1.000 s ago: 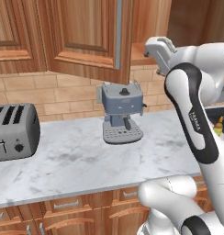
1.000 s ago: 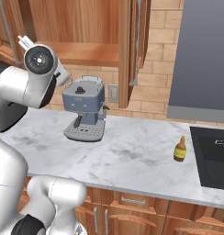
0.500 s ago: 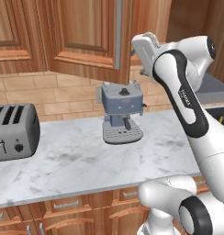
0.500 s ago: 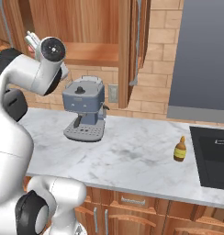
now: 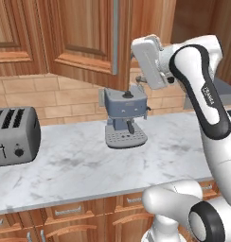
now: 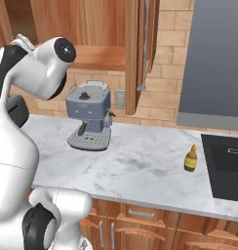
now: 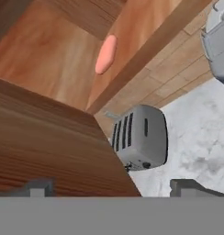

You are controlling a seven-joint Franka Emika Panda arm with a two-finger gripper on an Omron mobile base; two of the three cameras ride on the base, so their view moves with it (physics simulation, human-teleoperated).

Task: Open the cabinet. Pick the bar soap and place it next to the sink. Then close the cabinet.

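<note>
**Cabinet open, hand raised at the shelf**

A white marble surface [image 6: 140, 171] runs under a brick backsplash, with reddish-brown drawers below. A blue-grey coffee machine [image 5: 125, 116] stands toward the back edge of the surface, and a silver toaster [image 5: 13, 136] sits near its left end. Toward the right end a small amber bottle [image 6: 190, 158] stands just beside the sink [image 6: 226, 168], which is sunk into the surface at that end.

The cabinet [image 6: 99, 29] above the coffee machine is open: one door [image 5: 84, 40] swings out over the surface, its long silver handle [image 6: 144, 44] hanging vertical. The bar soap [image 7: 106, 54], a pinkish block, lies on the wooden floor inside the cabinet, seen in the hand view past the shelf edge.

The arm is lifted with the gripper [image 5: 142, 78] high, just beside the open door and above the coffee machine. The jaws stand spread, the two fingertips [image 7: 39, 187] well apart and holding nothing.
</note>
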